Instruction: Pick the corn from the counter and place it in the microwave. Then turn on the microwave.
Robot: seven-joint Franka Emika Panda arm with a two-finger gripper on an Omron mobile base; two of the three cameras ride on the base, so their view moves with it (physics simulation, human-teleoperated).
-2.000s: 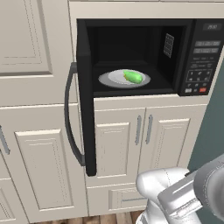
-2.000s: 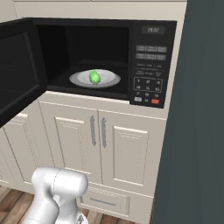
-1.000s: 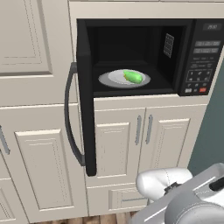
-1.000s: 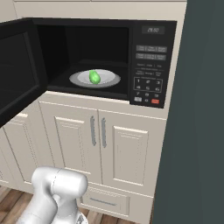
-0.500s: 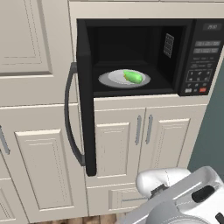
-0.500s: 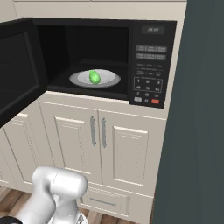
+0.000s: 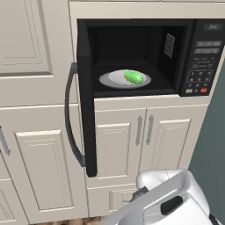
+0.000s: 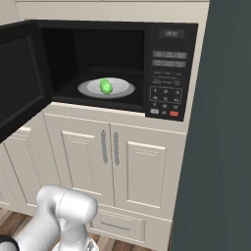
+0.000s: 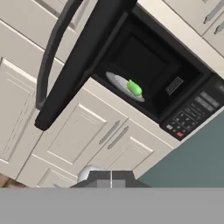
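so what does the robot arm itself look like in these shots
The arm is glossy white, made of fat rounded cylindrical links, with dark joints between them and a dark oval recess on one link. In the right base view a smooth white rounded link shows. The gripper has two small dark squared finger tips. No cables or markings show.

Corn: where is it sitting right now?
The corn lies on the white plate inside the open microwave, left of the keypad, in both base views.
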